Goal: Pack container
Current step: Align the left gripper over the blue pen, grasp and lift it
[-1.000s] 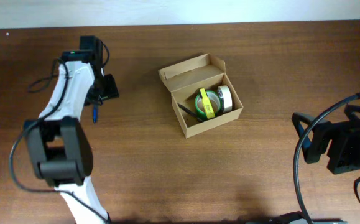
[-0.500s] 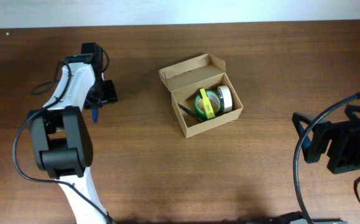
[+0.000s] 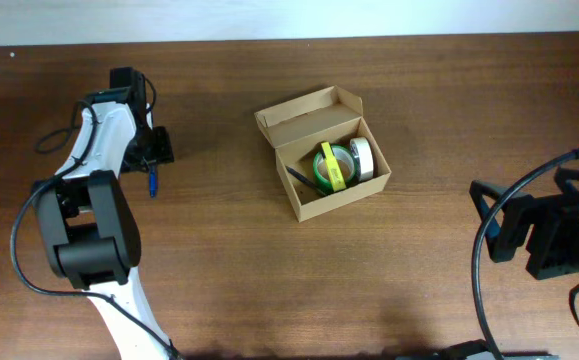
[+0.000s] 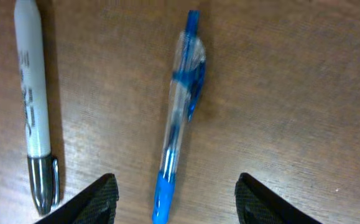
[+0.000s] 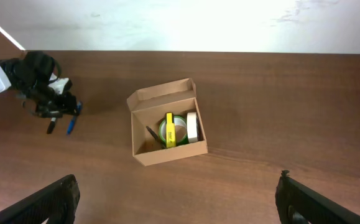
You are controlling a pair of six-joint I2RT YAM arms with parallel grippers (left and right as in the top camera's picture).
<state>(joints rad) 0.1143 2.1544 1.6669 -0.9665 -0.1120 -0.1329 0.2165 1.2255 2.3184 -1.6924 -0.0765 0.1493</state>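
Note:
The container, a light-brown cardboard box (image 3: 335, 203), stands open mid-table with its flap lid (image 3: 304, 108) tilted back. Inside are a green tape roll with a yellow strip (image 3: 332, 166), a white tape roll (image 3: 363, 158) and a dark pen (image 3: 298, 178). The box also shows in the right wrist view (image 5: 167, 153). My left gripper (image 3: 155, 150) is open at the far left, straddling the end of a blue pen (image 4: 181, 106) that lies on the table. A white marker (image 4: 32, 93) lies left of the pen. My right gripper (image 5: 176, 202) is open and empty at the right edge.
The blue pen (image 3: 153, 184) lies just in front of the left gripper in the overhead view. The right arm (image 3: 549, 235) with its black cables sits at the table's right edge. A white wall runs along the far side of the table.
My left gripper has shifted a little to the left, toward the table's left edge. The blue pen, the box and the right arm have not moved.

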